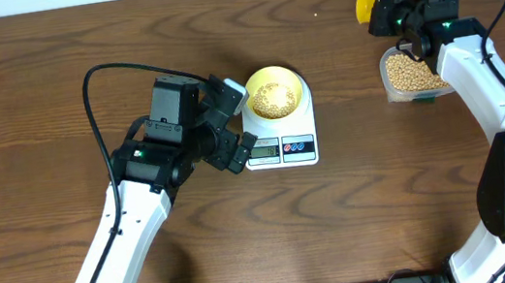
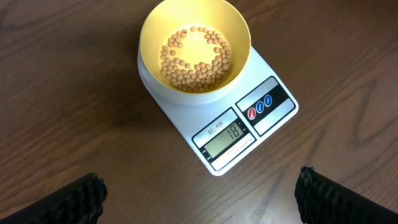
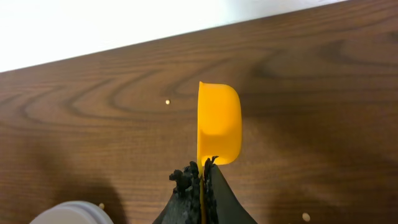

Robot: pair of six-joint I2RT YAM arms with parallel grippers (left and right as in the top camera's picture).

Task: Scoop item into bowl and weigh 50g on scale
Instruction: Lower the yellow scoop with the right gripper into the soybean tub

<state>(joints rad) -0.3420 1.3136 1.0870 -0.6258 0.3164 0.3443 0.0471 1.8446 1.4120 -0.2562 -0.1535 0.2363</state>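
Observation:
The pale yellow bowl (image 1: pixel 295 78) (image 2: pixel 149 31) stands on the white scale (image 1: pixel 284 157) (image 2: pixel 277 115), whose display shows 18. Tan beans (image 2: pixel 196 59) lie in a thin layer on the bowl's bottom. My left gripper (image 1: pixel 236 124) (image 2: pixel 199 199) hovers open just left of the scale, its fingers (image 2: pixel 74 199) wide apart over bare wood. My right gripper (image 1: pixel 392 15) (image 3: pixel 202 171) is at the far right, shut on the thin handle of a yellow scoop (image 1: pixel 366 4) (image 3: pixel 219 130). The scoop is turned on its side above the table.
A clear container of beans (image 1: pixel 410 77) sits under the right arm, right of the scale. In the right wrist view a few loose beans (image 3: pixel 167 101) lie on the wood, and a pale rounded rim (image 3: pixel 71 213) shows at the lower left. The table's back edge runs just beyond the scoop.

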